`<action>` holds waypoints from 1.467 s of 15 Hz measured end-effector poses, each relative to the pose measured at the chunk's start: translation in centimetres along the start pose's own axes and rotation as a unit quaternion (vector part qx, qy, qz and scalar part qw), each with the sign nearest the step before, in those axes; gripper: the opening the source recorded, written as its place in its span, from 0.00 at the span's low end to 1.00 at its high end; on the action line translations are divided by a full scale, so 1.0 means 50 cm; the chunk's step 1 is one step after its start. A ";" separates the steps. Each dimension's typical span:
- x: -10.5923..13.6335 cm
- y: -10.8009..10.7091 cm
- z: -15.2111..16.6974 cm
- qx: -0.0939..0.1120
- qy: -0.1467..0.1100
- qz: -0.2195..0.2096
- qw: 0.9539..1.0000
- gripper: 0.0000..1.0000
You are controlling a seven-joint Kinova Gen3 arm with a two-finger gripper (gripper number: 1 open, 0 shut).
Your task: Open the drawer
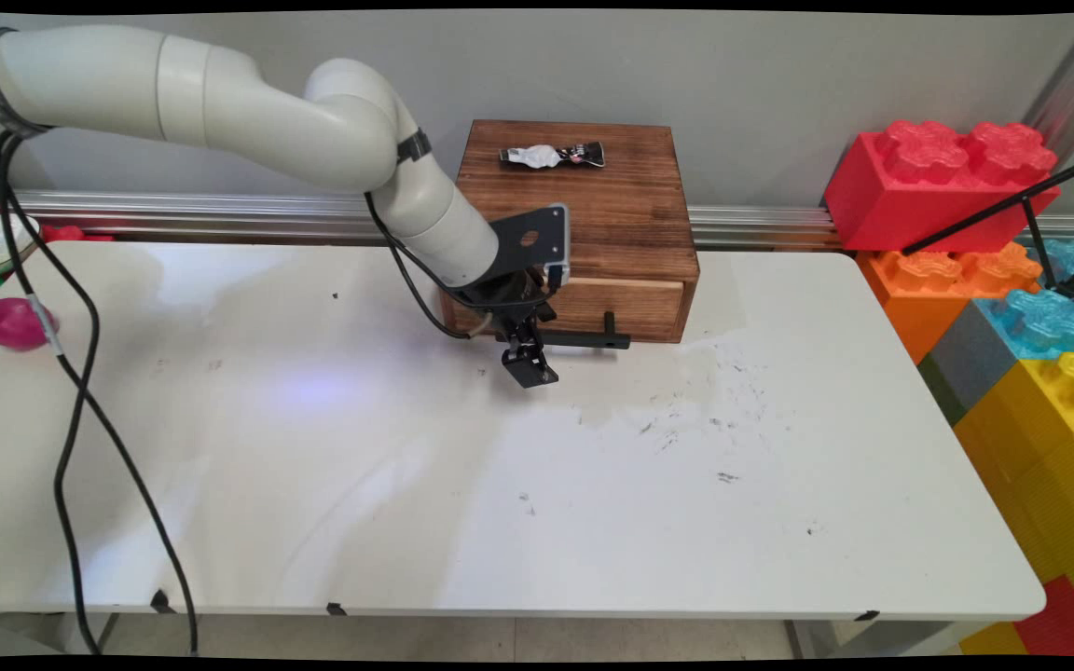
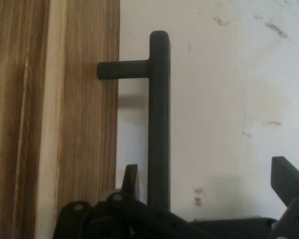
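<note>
Tool (image 2: 207, 181) spread wide around black handle bar (image 2: 158, 119) of wooden drawer box (image 1: 593, 214) at desk (image 1: 500, 485) rear, nothing gripped yet; grasp stage, needs closing squarely on bar.

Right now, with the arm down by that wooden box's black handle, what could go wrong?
The tool straddles the handle off-centre, one finger squeezed against the drawer front; it might scrape the wood or slip off. A hard tug could drag the whole box and shake off the small wrapped item on top.

Black drawer handle (image 2: 158, 119) juts from wooden box (image 1: 593, 214) front.
</note>
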State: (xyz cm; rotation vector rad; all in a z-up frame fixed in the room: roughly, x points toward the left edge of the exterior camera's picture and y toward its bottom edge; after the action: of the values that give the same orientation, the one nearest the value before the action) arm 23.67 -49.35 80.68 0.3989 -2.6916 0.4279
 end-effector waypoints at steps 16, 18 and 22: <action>-0.001 0.001 0.054 -0.010 -0.008 0.025 1.000 1.00; -0.001 0.004 0.057 -0.013 -0.008 0.027 1.000 1.00; 0.000 0.015 0.059 -0.019 -0.005 0.030 0.999 1.00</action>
State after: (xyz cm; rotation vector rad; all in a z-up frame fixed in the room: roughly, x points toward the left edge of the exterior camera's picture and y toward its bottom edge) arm 22.45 -49.68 77.89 0.3104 -2.7230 0.3928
